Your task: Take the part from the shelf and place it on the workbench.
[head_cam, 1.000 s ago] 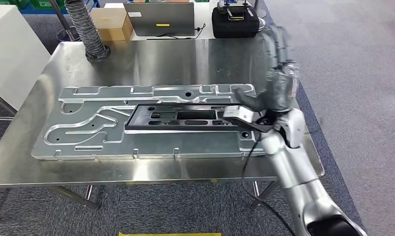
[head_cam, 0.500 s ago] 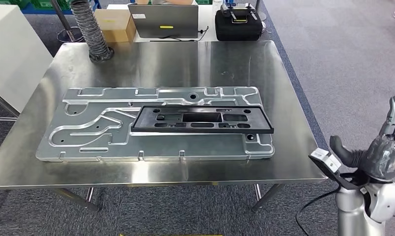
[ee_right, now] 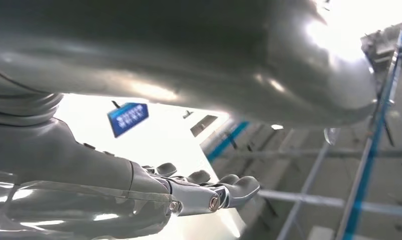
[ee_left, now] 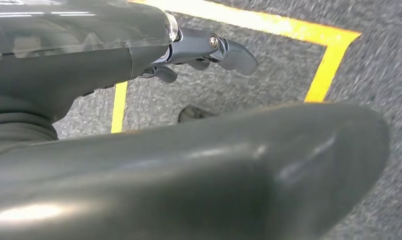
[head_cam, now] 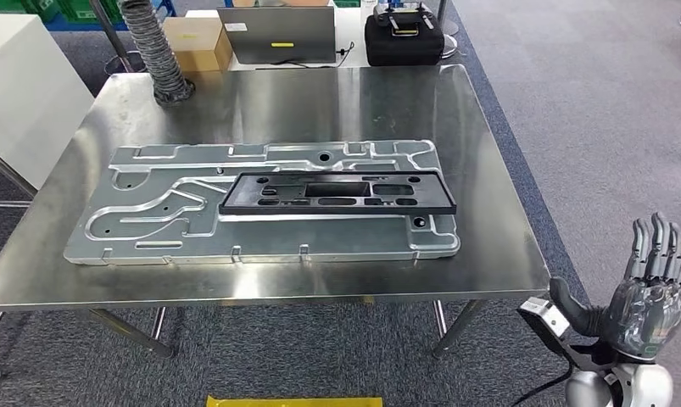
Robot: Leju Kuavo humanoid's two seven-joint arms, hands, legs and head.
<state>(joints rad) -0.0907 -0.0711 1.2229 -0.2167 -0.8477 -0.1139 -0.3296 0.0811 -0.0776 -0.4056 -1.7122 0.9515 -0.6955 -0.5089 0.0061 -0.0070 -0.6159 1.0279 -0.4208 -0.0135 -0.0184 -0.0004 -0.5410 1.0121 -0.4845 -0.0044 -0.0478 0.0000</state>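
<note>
The black rectangular frame part [head_cam: 337, 193] lies flat on a large silver stamped panel [head_cam: 150, 220], which rests on the steel workbench [head_cam: 269, 102]. My right hand [head_cam: 650, 288] is off the bench's near right corner, raised over the carpet, fingers spread and upright, holding nothing. In the right wrist view that hand [ee_right: 188, 192] points up toward ceiling lights with empty fingers. In the left wrist view my left hand [ee_left: 198, 50] hangs over grey carpet with yellow floor tape [ee_left: 334, 55], fingers loosely extended, nothing in it.
Behind the bench stand a cardboard box [head_cam: 192, 42], a laptop [head_cam: 277, 32] and a black case [head_cam: 404, 36]. A ribbed hose [head_cam: 154, 51] drops onto the bench's far left corner. A white cabinet [head_cam: 23, 93] stands to the left. Yellow tape [head_cam: 294, 401] marks the floor.
My right hand has let go of the black part and pulled back from over the bench to low at the right. The camera has shifted slightly.
</note>
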